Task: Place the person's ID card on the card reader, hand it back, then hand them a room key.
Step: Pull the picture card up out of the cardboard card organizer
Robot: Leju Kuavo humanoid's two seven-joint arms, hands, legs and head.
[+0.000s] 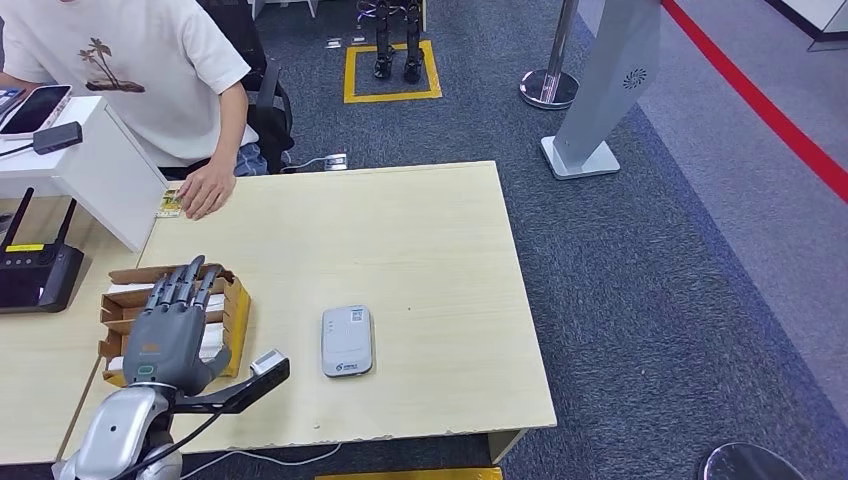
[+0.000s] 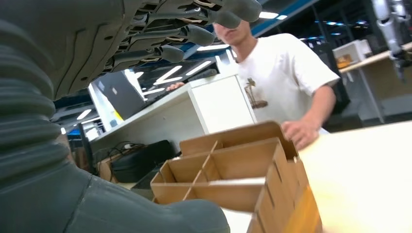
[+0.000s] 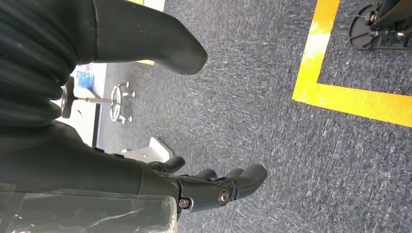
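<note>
Table (image 1: 420,240): pale wood-grain laminate, rectangular, matte, with straight square edges; the near edge looked chipped. Dark blue-grey carpet lay beyond the right and far edges.

Card reader (image 1: 347,341): small grey rounded-corner slab, smooth plastic, lying flat on the near half of the table, nothing on top of it. Bare tabletop lay on all sides of it, widest toward the far right corner.

ID card (image 1: 170,202): thin flat card with a yellowish print, at the far left corner of the table, just left of the person's hand (image 1: 205,190), which rested on the tabletop.

Cardboard box (image 1: 232,312): brown corrugated, open-topped, divided by slotted partitions into compartments, with white flat items inside, at the left edge of the table. The left wrist view showed its partitions (image 2: 204,167) upright and thin.

Left hand (image 1: 175,325): grey ribbed cover, dark segmented fingers (image 2: 194,34) stretched straight and apart, holding nothing, hovering over the box.

Right hand (image 3: 160,179): hung over the carpet beside a yellow floor marking (image 3: 340,97); fingers (image 3: 248,177) loosely extended, gripping nothing.

Black router (image 1: 35,275) with 2 antennas sat on the adjoining table to the left, beside a white raised counter (image 1: 90,170).
</note>
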